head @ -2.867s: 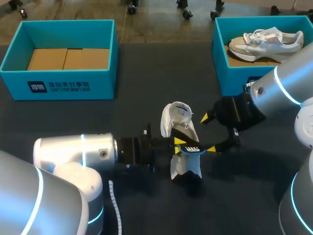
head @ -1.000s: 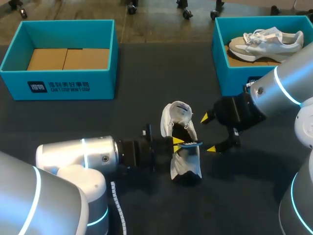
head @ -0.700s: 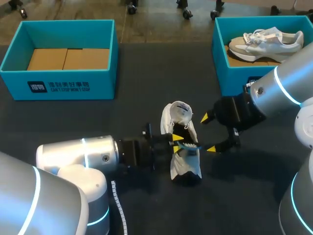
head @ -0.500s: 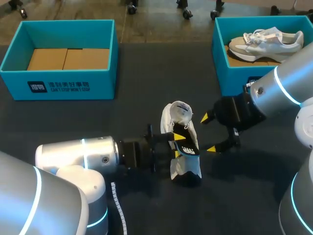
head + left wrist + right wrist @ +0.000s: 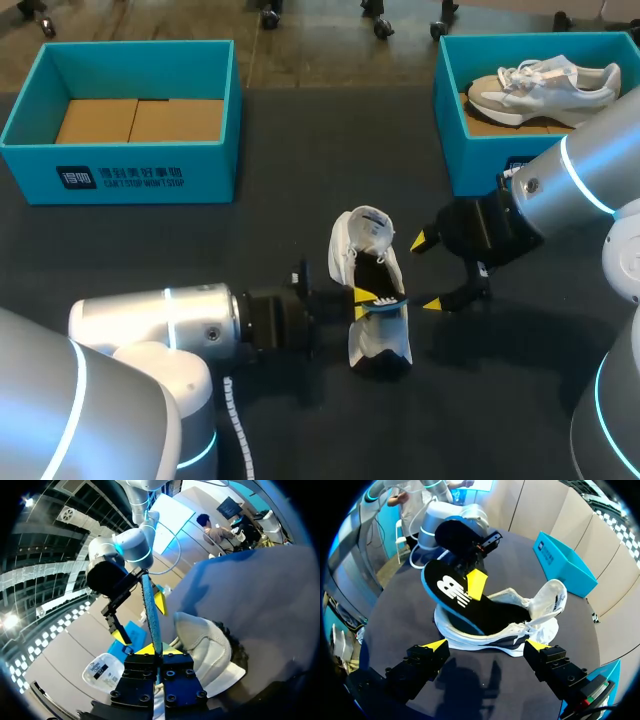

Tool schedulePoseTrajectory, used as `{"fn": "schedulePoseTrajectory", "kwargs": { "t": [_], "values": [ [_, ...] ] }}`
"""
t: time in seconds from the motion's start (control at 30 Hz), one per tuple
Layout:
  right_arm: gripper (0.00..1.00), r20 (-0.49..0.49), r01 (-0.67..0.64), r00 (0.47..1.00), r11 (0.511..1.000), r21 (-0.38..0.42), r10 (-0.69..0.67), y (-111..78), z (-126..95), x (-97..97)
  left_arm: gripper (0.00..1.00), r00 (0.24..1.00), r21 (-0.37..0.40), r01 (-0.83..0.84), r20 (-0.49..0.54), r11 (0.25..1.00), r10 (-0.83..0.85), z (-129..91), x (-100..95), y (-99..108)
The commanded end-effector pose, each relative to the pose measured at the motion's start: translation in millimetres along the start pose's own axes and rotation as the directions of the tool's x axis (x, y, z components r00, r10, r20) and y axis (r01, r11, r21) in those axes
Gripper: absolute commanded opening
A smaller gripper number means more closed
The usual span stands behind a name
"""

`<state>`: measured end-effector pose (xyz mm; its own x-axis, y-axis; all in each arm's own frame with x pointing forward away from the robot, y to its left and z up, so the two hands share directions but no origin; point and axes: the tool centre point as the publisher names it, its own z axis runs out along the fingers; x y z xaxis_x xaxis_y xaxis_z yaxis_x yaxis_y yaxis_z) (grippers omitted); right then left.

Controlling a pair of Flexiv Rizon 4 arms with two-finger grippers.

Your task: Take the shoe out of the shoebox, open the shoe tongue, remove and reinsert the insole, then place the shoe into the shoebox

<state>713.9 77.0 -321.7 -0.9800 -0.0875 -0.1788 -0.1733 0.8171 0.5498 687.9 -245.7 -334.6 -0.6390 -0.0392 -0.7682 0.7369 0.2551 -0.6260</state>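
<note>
A white shoe with a dark lining lies on its sole in the middle of the black table. My left gripper comes in from the shoe's left side and is shut on the black, blue-edged insole. In the right wrist view the insole slants up out of the shoe, one end inside it and the other raised over the rim. In the left wrist view my left gripper pinches the insole's blue edge. My right gripper stands open just right of the shoe, holding nothing.
A teal shoebox lined with cardboard stands at the back left. A second teal shoebox at the back right holds another grey-white shoe. Bare table lies in front of the shoe and between the boxes.
My left gripper's fingers spread apart briefly and closed again on the insole, which now sits slightly lower in the shoe. The right arm and the shoe have not moved.
</note>
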Motion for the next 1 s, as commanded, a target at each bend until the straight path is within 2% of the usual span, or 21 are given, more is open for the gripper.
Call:
{"fn": "schedulePoseTrajectory", "kwargs": {
  "t": [0.03, 0.43, 0.47, 0.5, 0.57, 0.63, 0.73, 0.93, 0.97, 1.0],
  "values": [
    [1.00, 0.001, 0.000, 1.000, 1.000, 0.002, 0.000, 0.7, 0, 0.3, 0.00, 1.000, 0.005, -0.017, 0.011, 1.000, 0.017, 13, 1.8, 10],
    [1.00, 0.001, 0.000, 1.000, 1.000, 0.002, 0.000, 0.7, 0, 0.3, 0.00, 0.999, -0.035, -0.038, 0.003, 0.999, 0.038, 7, -1.0, 26],
    [1.00, 0.001, 0.000, 1.000, 1.000, 0.002, 0.000, 0.7, 0, 0.3, 0.26, 0.999, -0.033, -0.037, 0.003, 0.999, 0.037, 5, -1.2, 22],
    [1.00, 0.001, 0.000, 1.000, 1.000, 0.002, 0.000, 0.7, 0, 0.3, 0.40, 0.999, -0.025, -0.039, 0.005, 0.999, 0.039, 4, -2.0, 19],
    [1.00, 0.001, 0.000, 1.000, 1.000, 0.002, 0.000, 0.7, 0, 0.3, 0.45, 0.999, -0.013, -0.043, 0.011, 0.999, 0.043, 1, -3.9, 11],
    [1.00, 0.001, 0.000, 1.000, 1.000, 0.002, 0.000, 0.7, 0, 0.3, 0.44, 0.999, -0.001, -0.050, 0.012, 0.999, 0.050, -1, -5.9, 5],
    [1.00, 0.001, 0.000, 1.000, 1.000, 0.002, 0.000, 0.7, 0, 0.3, 0.29, 0.998, 0.009, -0.055, 0.013, 0.998, 0.055, -4, -8.5, -2],
    [1.00, 0.001, 0.000, 1.000, 1.000, 0.002, 0.000, 0.7, 0, 0.3, 0.21, 0.999, 0.014, -0.053, -0.003, 0.999, 0.053, -5, -5.6, -10],
    [1.00, 0.001, 0.000, 1.000, 1.000, 0.002, 0.000, 0.7, 0, 0.3, 0.03, 0.999, 0.010, -0.051, -0.014, 0.999, 0.051, -3, -3.4, -8],
    [1.00, 0.001, 0.000, 1.000, 1.000, 0.002, 0.000, 0.7, 0, 0.3, 0.00, 0.999, 0.010, -0.047, -0.018, 0.999, 0.048, -1, -1.5, -5]
  ]
}}
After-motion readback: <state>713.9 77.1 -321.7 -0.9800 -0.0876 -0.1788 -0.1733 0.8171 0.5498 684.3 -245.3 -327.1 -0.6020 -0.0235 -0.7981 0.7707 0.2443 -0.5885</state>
